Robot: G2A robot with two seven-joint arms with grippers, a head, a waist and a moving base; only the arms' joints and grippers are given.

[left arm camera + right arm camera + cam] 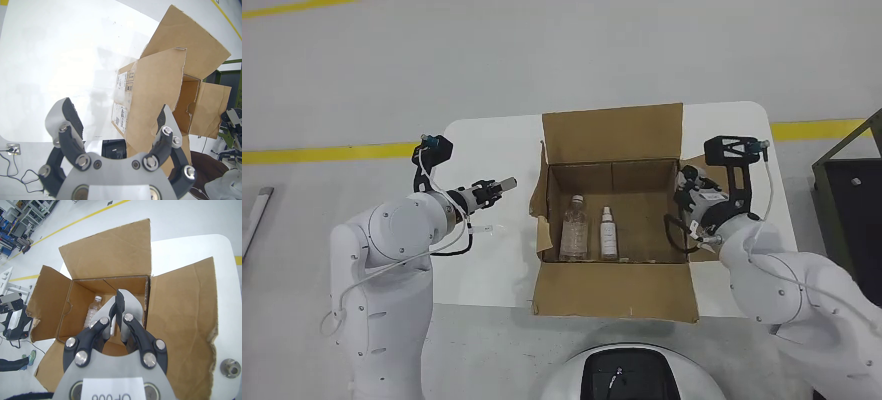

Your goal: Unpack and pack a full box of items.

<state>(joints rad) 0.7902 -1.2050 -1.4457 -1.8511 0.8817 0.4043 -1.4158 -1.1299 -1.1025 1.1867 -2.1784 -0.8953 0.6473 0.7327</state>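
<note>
White bench (pixel 492 150) bearing open cardboard box (pixel 612 290) holding a water bottle (pixel 575 228) and spray bottle (pixel 608 232); left pincer (pixel 116 108) spread beside it, right pincer (pixel 117 306) pressed together above.

From the right wrist I can't see most of the spray bottle (pixel 608 232) or the base of the water bottle (pixel 92 313) behind my right end effector (pixel 116 302). From the left wrist, a flap of the cardboard box (pixel 157 94) hides both bottles.
</note>
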